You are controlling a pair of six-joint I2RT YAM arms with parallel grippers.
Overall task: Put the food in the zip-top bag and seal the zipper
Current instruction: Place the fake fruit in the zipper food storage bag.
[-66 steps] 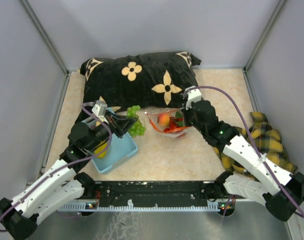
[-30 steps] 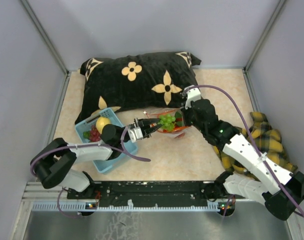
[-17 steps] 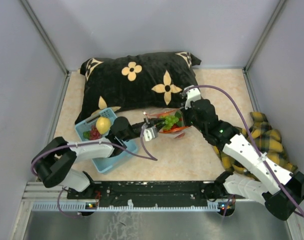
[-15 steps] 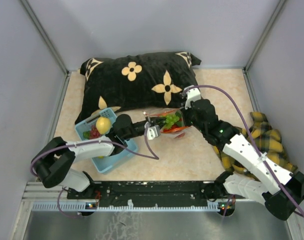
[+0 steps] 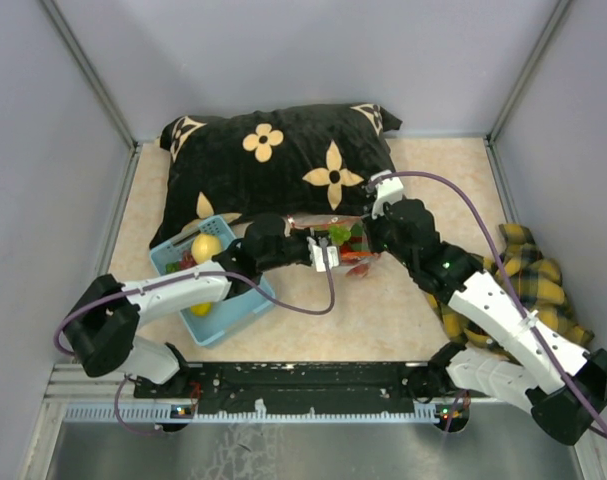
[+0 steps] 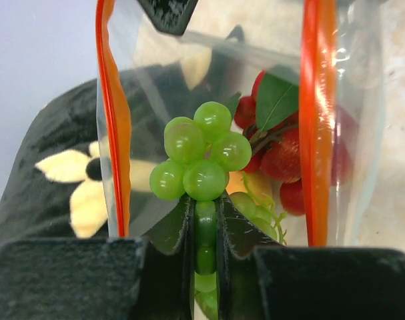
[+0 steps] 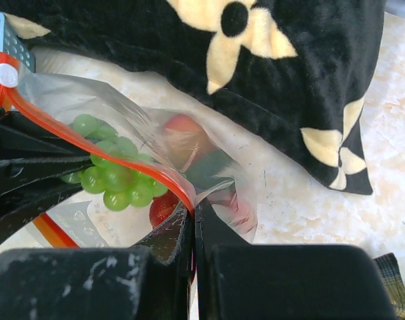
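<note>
The clear zip-top bag [image 5: 351, 247] lies in front of the pillow with its mouth facing left and held wide. My right gripper [image 7: 193, 210] is shut on the bag's rim, pinching the red zipper [image 7: 122, 163]. My left gripper [image 6: 204, 207] is shut on a green grape bunch [image 6: 201, 160] and sits between the two zipper strips [image 6: 315, 120], at the bag's mouth. Red strawberries [image 6: 285, 157] with a green leaf lie deeper inside the bag. In the top view the left gripper [image 5: 328, 243] reaches the bag from the left, and the right gripper [image 5: 371, 240] holds its right side.
A light blue basket [image 5: 228, 305] at the left holds a yellow pear [image 5: 205, 247] and other toy fruit. A black pillow with cream flowers [image 5: 283, 160] lies behind the bag. A yellow plaid cloth [image 5: 533, 280] lies under the right arm. Grey walls enclose the table.
My left arm has stretched to the right, carrying the green grapes from beside the basket into the bag's mouth. The right gripper has kept its hold on the bag's rim.
</note>
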